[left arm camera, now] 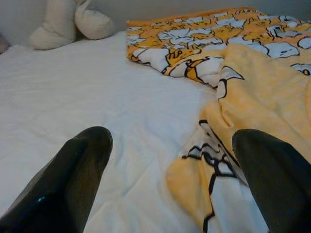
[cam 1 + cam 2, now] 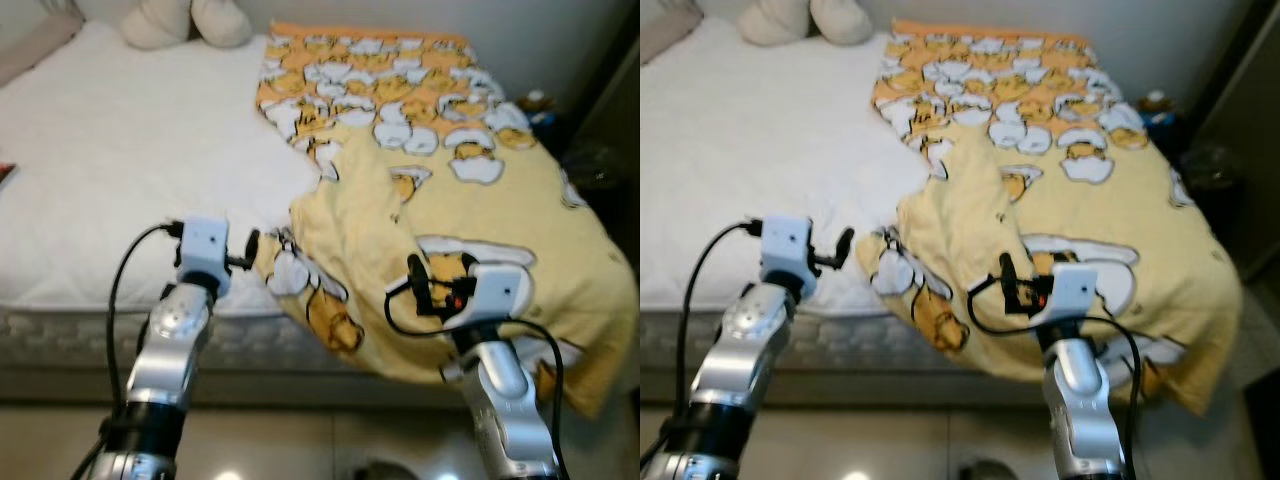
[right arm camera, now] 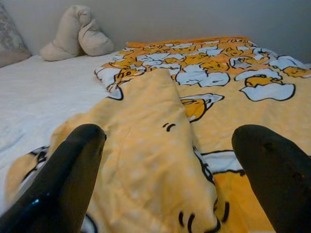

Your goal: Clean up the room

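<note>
Both end effectors, left (image 1: 170, 189) and right (image 3: 165, 184), gape empty above the bed (image 2: 470, 200).

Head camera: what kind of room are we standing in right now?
Most likely a bedroom. A bed with a white sheet is in front of the robot, a rumpled yellow cartoon-print blanket covers its right half, and a cream pillow lies at the head by the wall.

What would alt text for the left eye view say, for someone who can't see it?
A rumpled yellow cartoon-print blanket covers the right side of a bed with a white sheet. Two silver robot arms reach toward the bed's near edge, the left gripper and right gripper both open. Cream pillows lie at the head.
</note>
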You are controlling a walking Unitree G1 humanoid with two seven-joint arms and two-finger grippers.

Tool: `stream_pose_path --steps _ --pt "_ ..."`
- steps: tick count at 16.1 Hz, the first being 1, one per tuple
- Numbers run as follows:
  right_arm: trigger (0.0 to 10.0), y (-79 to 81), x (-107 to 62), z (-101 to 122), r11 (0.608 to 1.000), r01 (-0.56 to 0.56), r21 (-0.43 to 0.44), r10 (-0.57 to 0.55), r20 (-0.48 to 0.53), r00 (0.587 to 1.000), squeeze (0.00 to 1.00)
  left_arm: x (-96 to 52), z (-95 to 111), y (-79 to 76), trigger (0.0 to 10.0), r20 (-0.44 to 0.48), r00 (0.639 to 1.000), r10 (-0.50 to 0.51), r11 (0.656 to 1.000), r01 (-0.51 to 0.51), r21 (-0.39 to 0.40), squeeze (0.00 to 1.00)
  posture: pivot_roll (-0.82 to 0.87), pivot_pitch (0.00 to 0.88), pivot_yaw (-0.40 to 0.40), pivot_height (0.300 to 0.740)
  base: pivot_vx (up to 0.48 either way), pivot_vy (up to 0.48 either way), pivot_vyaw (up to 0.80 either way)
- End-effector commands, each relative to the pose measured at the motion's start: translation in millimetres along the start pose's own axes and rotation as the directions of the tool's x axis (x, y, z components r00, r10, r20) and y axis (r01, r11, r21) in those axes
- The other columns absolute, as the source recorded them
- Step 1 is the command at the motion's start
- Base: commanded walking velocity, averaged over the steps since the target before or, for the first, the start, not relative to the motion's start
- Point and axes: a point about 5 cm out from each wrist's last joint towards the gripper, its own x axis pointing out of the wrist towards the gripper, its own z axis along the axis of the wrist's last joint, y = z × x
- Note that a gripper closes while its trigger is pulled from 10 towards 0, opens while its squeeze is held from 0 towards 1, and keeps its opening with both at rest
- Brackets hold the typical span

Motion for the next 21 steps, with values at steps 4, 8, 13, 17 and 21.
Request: stream_pose_path --steps 4,8,13,17,21 --pt "10.0 -2.2 -8.2 4.5 1.000 0.004 -0.020 -0.004 0.004 1.000 0.00 11.0 -2.5 -12.8 10.0 -0.079 0.988 -0.135 0.991 0.136 0.013 0.00 -0.05 0.005 0.008 0.710 0.192 0.143 0.00" --pt "10.0 2.0 -30.1 3.9 1.000 0.004 -0.030 -0.005 -0.018 1.000 0.00 35.0 -11.2 -35.4 10.0 -0.194 0.913 -0.360 0.933 0.348 -0.095 0.00 -0.10 0.084 0.028 0.710 0.000 0.000 0.00" --pt "10.0 -3.9 -76.5 11.3 0.994 0.043 -0.097 -0.048 -0.051 0.998 0.00 61.6 3.0 -44.9 10.0 -0.185 0.920 -0.345 0.934 0.317 -0.163 0.00 -0.22 0.140 0.053 0.710 0.000 0.000 0.00" --pt "10.0 -3.9 -126.5 -0.8 0.986 -0.077 -0.150 0.044 -0.212 0.976 0.00 67.9 5.1 -38.1 10.0 -0.194 0.939 -0.286 0.955 0.263 -0.133 0.00 -0.29 0.201 0.048 0.710 0.000 0.000 0.00" --pt "10.0 10.9 -133.7 6.5 0.988 -0.137 -0.071 0.117 -0.237 0.964 0.00 67.5 0.6 -30.8 10.0 -0.216 0.947 -0.237 0.971 0.227 -0.070 0.00 -0.31 0.250 0.034 0.710 0.000 0.000 0.00"
